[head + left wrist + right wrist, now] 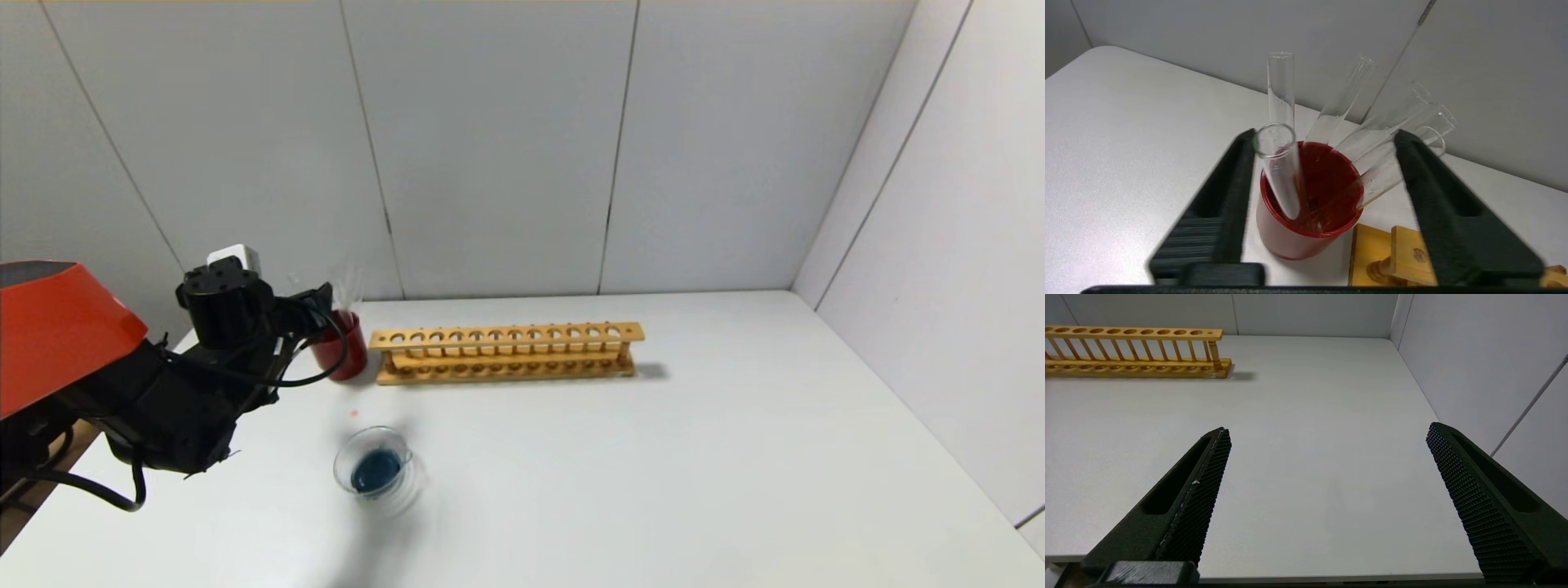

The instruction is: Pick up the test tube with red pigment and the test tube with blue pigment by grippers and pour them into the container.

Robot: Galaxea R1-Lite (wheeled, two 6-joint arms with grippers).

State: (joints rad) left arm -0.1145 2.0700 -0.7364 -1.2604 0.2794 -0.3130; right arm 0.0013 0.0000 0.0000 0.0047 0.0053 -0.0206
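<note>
the left pincer (1323, 139) reaches in nearly level from the left of the dark red cup (1306, 212), its 2 black fingers (1224, 196) spread wide on either side of the cup mouth and closed on nothing. an emptied clear tube (1282, 171) stands in the cup just inside one finger, its long axis nearly upright and tipped a little toward the camera; about 4 more colourless tubes (1380, 155) lean fanwise from the cup toward the wall. none of them shows a column of red or teal liquid, so i cannot pick out a full pigment tube anywhere.

the container (377, 472), a low round clear glass dish, sits on the tabletop (653, 474) nearer the robot than the cup, holding a dark blue-teal pool. a small reddish spot (353, 413) lies between cup and dish. the wooden rack (506, 353), a long row of holes, stands empty just beside the cup.

the right pincer (1327, 433) is parked well apart over bare tabletop, its knurled fingers wide open. the left arm is the nearer to everything. judging by this, pouring looks finished, and withdrawing straight upward would avoid knocking the smooth, slippery glass.
</note>
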